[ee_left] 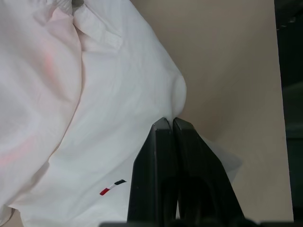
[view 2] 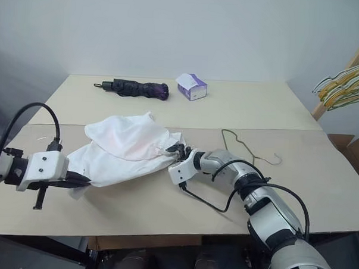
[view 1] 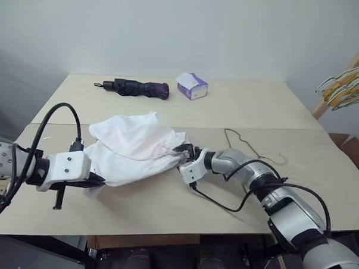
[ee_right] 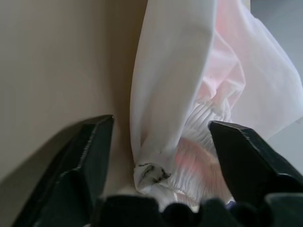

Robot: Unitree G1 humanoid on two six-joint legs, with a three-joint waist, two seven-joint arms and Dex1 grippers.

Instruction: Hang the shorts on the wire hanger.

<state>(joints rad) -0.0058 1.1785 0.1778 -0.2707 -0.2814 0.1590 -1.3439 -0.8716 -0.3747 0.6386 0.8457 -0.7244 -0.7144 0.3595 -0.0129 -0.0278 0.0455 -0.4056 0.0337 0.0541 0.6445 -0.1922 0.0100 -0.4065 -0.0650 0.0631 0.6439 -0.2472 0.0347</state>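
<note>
At centre frame, the white shorts [view 1: 134,147] lie bunched on a pale table [view 1: 240,107], pulled between two robot arms. The left gripper [ee_left: 168,124], at lower left of the head view, has its black fingers pressed together on a corner of the cloth, near a tiny red, white and dark mark on the fabric. The right gripper [ee_right: 161,137], reaching in from lower right, stands with its fingers spread apart on either side of the gathered waistband; the cloth sits between them, but neither finger is seen pressing on it.

The wire hanger [view 1: 250,146] lies flat on the table just right of centre, beyond the right forearm and apart from the shorts, its hook toward the right edge. That forearm and its black cable cross in front of part of the frame.

At the far side of the table rest a folded dark umbrella [view 1: 137,88] and, beside it, a purple-and-white tissue box [view 1: 192,85]. A bunch of yellow-green and white hangers [view 1: 351,85] hangs on a wooden rack at upper right.
</note>
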